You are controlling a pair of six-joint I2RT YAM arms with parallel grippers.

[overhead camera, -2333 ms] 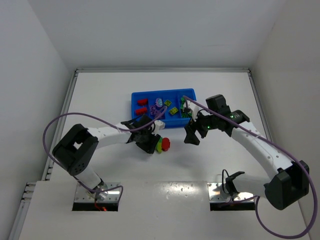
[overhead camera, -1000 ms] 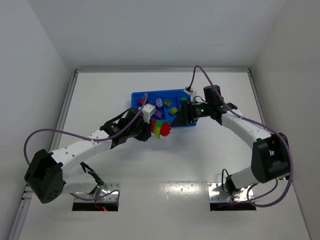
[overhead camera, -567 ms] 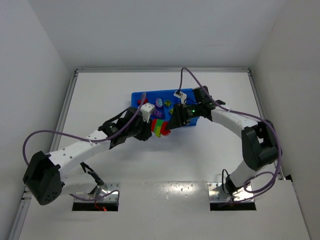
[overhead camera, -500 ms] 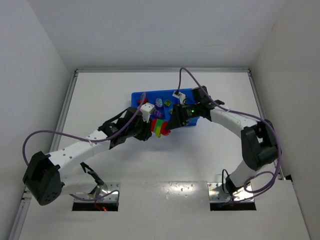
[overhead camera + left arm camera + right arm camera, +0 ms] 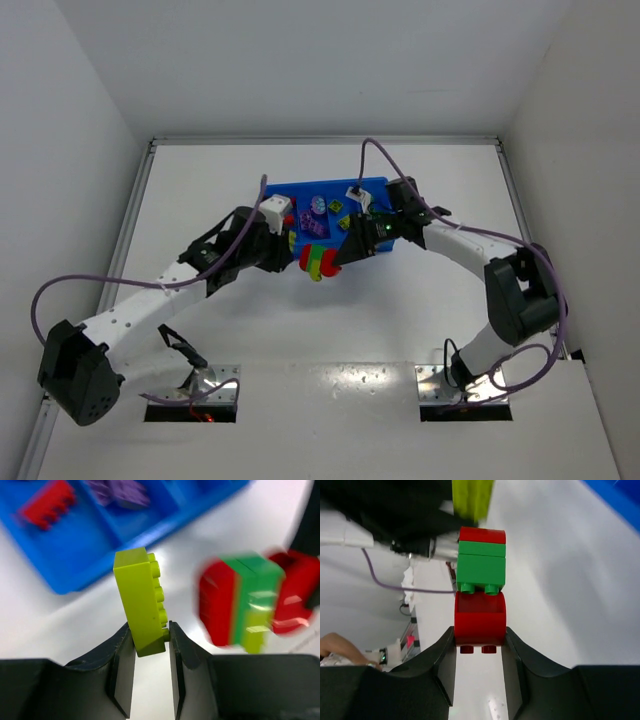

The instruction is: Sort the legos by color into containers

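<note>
yellow-green brick point(image 5: 142, 597): hard moulded plastic, smooth, semi-gloss.
brick cluster point(image 5: 481, 570): the same smooth plastic, in red and green; soft highlights on the rounded red bottom piece.
tray point(image 5: 75, 560): bright blue plastic, with smooth, glossy walls.
purple bricks point(image 5: 122, 490): plastic by look; too blurred to tell the finish.
left gripper point(image 5: 150, 637): fingers point(image 5: 122, 680) black, matt; inner faces flat and grey.
right gripper point(image 5: 480, 636): fingers point(image 5: 445, 665) black, matt, with smooth curved faces.
table point(image 5: 400, 300): white, smooth, matt.
arm links point(image 5: 135, 305): smooth white casing with a slight sheen; joints matt black.
cable point(image 5: 415, 591): smooth purple sheath.
base plates point(image 5: 225, 400): bare metal with a dull shine.
</note>
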